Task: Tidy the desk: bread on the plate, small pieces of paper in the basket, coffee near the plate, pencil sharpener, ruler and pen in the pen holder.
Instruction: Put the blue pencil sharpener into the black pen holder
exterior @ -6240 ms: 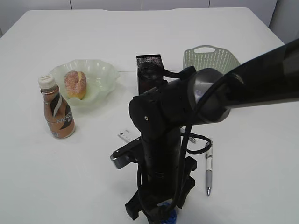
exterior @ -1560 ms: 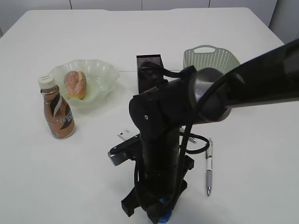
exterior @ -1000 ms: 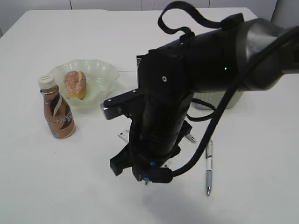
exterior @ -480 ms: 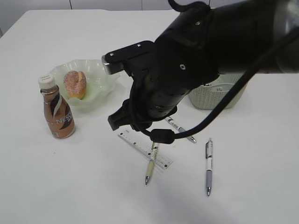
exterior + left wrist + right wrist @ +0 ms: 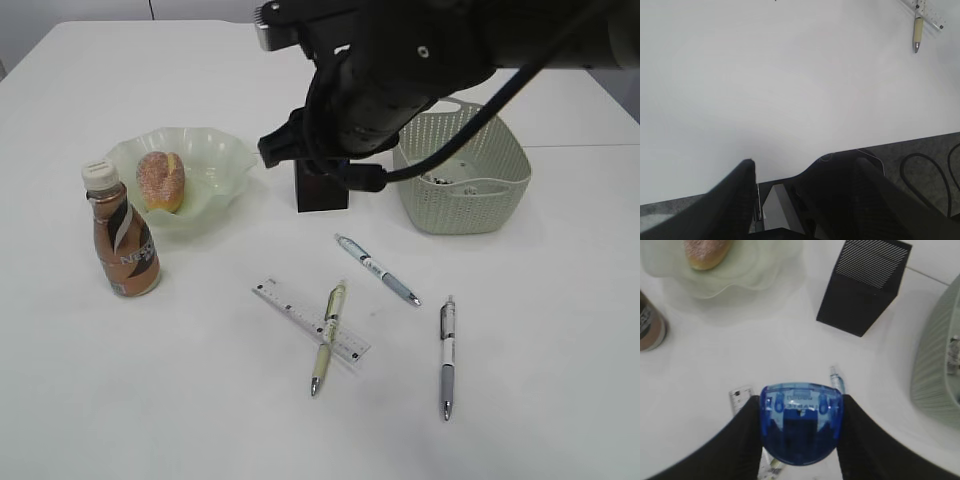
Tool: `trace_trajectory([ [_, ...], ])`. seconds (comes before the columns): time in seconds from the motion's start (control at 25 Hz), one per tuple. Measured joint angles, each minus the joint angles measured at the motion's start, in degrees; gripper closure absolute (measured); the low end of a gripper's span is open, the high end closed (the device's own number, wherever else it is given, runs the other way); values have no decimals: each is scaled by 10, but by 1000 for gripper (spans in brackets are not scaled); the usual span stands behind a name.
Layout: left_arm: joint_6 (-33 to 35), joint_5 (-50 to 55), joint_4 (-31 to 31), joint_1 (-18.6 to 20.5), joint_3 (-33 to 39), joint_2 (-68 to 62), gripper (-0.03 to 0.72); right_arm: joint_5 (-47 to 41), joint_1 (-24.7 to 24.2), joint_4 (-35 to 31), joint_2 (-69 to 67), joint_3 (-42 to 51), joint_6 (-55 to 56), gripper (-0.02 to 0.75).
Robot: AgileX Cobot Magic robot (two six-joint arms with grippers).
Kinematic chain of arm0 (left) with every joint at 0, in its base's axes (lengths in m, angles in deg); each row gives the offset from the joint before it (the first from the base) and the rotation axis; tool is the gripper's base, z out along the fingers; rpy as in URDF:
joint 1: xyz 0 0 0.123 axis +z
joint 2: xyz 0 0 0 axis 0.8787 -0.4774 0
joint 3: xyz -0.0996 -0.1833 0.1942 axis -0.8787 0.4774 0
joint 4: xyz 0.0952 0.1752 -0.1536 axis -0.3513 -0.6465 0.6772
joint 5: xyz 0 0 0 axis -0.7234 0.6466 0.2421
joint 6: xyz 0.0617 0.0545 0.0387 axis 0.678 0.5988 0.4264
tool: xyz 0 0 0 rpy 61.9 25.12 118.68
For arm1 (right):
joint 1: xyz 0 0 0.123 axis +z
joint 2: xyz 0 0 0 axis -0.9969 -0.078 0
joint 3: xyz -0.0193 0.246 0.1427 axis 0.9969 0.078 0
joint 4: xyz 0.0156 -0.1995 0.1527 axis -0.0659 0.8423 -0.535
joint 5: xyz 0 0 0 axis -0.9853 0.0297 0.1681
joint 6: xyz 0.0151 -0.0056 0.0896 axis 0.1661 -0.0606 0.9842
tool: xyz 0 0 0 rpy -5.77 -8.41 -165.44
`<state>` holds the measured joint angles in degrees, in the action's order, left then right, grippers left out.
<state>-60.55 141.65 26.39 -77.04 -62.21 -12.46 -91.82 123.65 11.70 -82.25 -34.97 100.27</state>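
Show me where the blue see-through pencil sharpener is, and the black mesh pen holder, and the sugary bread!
blue translucent plastic pencil sharpener [image 5: 801, 424], right wrist view, middle of its front face.
black metal-mesh pen holder [image 5: 863, 289], right wrist view, its front wall.
sugar-dusted golden-brown bread [image 5: 161, 180], exterior view, its sugared top.

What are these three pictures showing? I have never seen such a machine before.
It is a robot with two arms, each ending in a gripper. One camera looks down at the white desk; one sits on each wrist.

The right gripper holds a blue translucent plastic pencil sharpener above the desk. The left gripper is open and empty.

On the desk: a sugared bun in a wavy green dish, a brown coffee bottle, a black mesh pen holder, a perforated green basket, a clear ruler with a pen across it, and two more pens.
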Motion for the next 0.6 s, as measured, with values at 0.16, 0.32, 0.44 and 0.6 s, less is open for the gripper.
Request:
trace_trajectory([
  [0.16,0,0,-4,0,0,0,242,-8,-33,12,-24,-37,0,398],
  [0.32,0,0,-14,0,0,0,242,-2,-51,34,-60,-87,0,398],
  [0.44,0,0,-19,0,0,0,242,25,-56,52,-88,-121,0,398],
  [0.6,0,0,-23,0,0,0,242,49,-66,58,-120,-160,0,398],
])
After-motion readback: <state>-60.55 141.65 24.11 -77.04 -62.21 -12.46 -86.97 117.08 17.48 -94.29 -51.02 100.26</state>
